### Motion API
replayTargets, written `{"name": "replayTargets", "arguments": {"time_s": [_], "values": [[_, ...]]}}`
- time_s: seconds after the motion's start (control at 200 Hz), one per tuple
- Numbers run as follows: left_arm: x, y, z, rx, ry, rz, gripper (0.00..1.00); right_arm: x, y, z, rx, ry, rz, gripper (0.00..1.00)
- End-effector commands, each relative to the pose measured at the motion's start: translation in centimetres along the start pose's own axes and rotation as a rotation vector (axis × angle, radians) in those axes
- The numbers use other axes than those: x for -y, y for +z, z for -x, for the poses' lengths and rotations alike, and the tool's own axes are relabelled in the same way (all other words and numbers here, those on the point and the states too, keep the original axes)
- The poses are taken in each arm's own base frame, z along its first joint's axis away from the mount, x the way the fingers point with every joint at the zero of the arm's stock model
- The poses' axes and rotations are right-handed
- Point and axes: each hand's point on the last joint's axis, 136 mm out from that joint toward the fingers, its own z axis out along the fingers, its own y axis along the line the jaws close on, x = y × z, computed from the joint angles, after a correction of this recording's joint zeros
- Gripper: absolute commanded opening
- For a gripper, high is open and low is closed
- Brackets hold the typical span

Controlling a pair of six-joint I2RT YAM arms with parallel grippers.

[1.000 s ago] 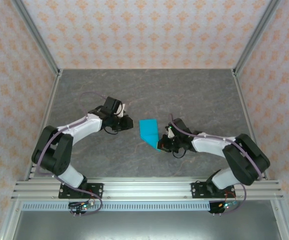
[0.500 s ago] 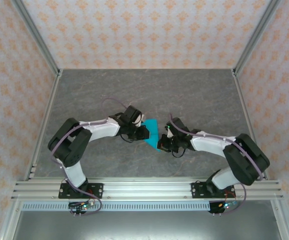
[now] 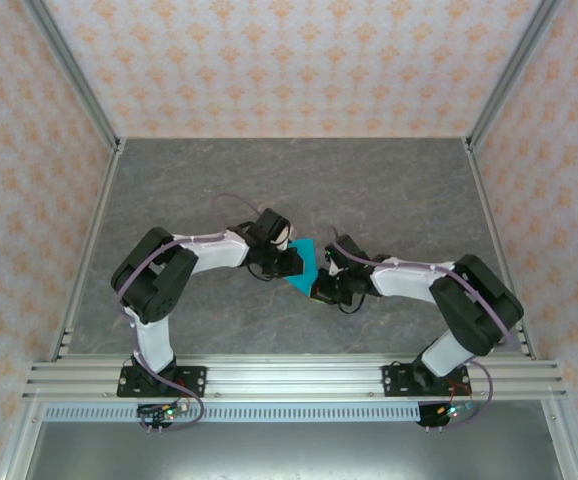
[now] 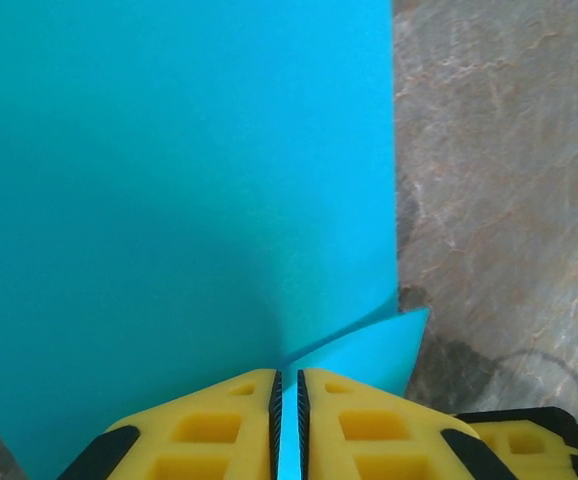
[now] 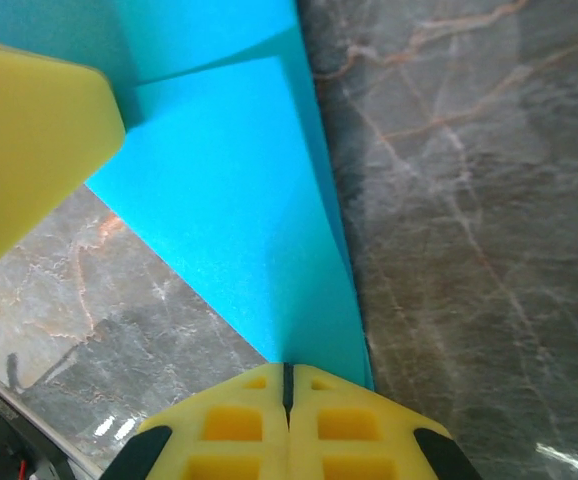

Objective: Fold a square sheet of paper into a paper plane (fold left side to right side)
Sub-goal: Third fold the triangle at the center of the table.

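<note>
The square sheet of paper point(image 3: 306, 263) is bright cyan, partly folded, and lying between both grippers at the table's middle. My left gripper point(image 3: 291, 262) is at its left edge. In the left wrist view the paper point(image 4: 169, 180) spreads ahead of the left gripper point(image 4: 286, 372), whose jaws stand a thin slit apart with cyan paper in the slit. A lower flap point(image 4: 379, 350) sticks out to the right. My right gripper point(image 3: 321, 290) is shut on the sheet's near corner. The right wrist view has the paper point(image 5: 239, 200) spreading from the right gripper point(image 5: 288, 365), and a left finger point(image 5: 29, 140) at upper left.
The grey marbled table point(image 3: 399, 190) lies open behind and to both sides of the arms. Aluminium frame posts point(image 3: 74, 90) and patterned walls close it in. A rail point(image 3: 289, 378) runs along the near edge.
My left arm has swung right from open table to the sheet's left edge and its jaws have narrowed onto the paper. The right gripper, still shut on the corner, has shifted slightly left.
</note>
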Motion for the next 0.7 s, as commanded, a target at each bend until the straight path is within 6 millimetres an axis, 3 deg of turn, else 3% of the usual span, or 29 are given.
{"name": "replayTargets", "arguments": {"time_s": [0.0,0.24,0.375,0.4,0.695], "values": [[-1.7,0.4,-0.2,0.003,0.001,0.061,0.15,1.3,0.1,-0.3,-0.005,0.035,-0.073,0.0],[-4.8,1.0,-1.5,-0.018,-0.012,0.166,0.12,2.9,-0.3,-1.3,-0.01,0.08,-0.111,0.0],[-5.3,1.1,-1.8,-0.017,-0.013,0.177,0.1,3.7,-1.3,-1.7,0.006,0.083,-0.143,0.0],[-6.2,1.9,-2.2,-0.039,-0.026,0.195,0.1,3.7,-1.5,-1.7,0.012,0.082,-0.145,0.0],[-5.3,1.6,-1.7,-0.027,-0.016,0.17,0.1,4.3,-2.5,-2.5,-0.007,0.061,-0.165,0.0]]}}
